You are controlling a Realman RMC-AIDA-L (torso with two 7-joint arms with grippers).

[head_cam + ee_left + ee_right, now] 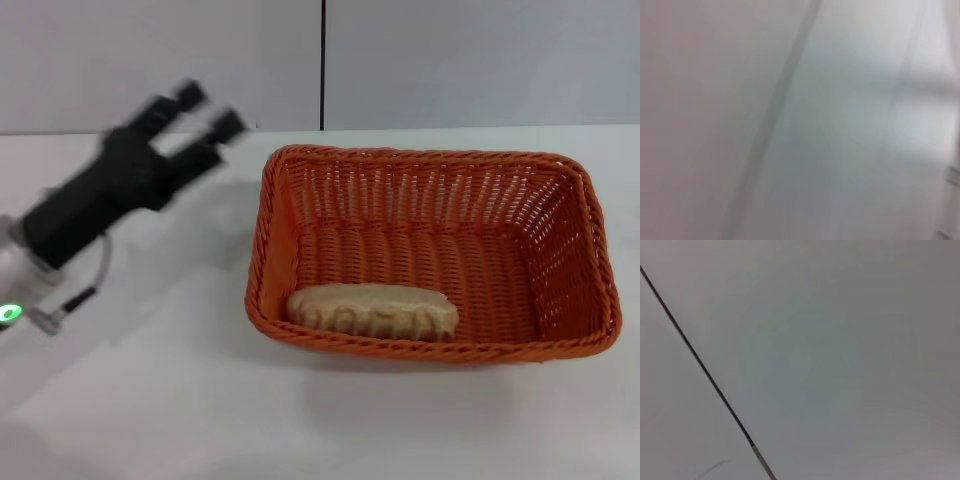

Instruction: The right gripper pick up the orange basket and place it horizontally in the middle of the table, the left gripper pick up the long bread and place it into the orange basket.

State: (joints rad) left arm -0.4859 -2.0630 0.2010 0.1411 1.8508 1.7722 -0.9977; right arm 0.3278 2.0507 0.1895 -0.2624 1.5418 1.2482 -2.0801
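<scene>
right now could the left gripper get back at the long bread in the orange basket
Probably yes. The left gripper is raised left of the orange basket, fingers open and holding nothing. The long bread lies uncovered by the near wall, basket open on top, so a reach over the rim looks free.

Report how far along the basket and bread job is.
Both steps look done: the orange basket sits lengthwise across the table, and the long bread lies inside it by the near wall. The left gripper hangs empty and open, left of the basket. The right gripper is out of sight. Nothing visibly remains.
</scene>
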